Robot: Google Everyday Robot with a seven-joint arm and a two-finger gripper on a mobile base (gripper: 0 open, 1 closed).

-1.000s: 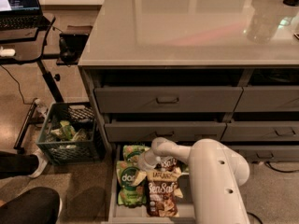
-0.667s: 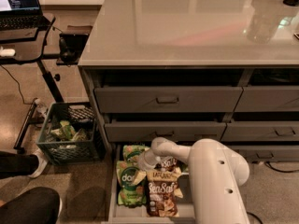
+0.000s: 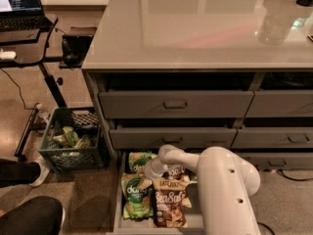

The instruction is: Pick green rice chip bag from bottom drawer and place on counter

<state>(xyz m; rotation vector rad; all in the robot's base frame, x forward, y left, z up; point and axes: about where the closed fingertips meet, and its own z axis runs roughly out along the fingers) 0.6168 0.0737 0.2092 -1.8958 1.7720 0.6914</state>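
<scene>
We see the wide, shallow grey bottom drawer w/ pale inner walls, pulled open. Front-left inside it lies the bright green, crinkly rice chip bag w/ a dark round badge, lying flat & face up. A 2nd green pouch of the same kind sits at the drawer's back-left, partly hidden. Just right of the front bag, mid-drawer, is a brown glossy Sea Salt bag w/ cream lettering, also flat.

The smooth, rounded white plastic arm comes in over the drawer's right side & bends left. Its pale gripper is low over the drawer's back-left part, approx. between the two green pouches. It is partly open and closing; we cannot tell if it touches either pouch.

Above the drawer are flat grey drawers w/ small bar handles, then the glossy grey-beige slab counter, mirroring lights. Left of the drawer, on the floor, stands a grey latticed plastic crate w/ green packets inside.
</scene>
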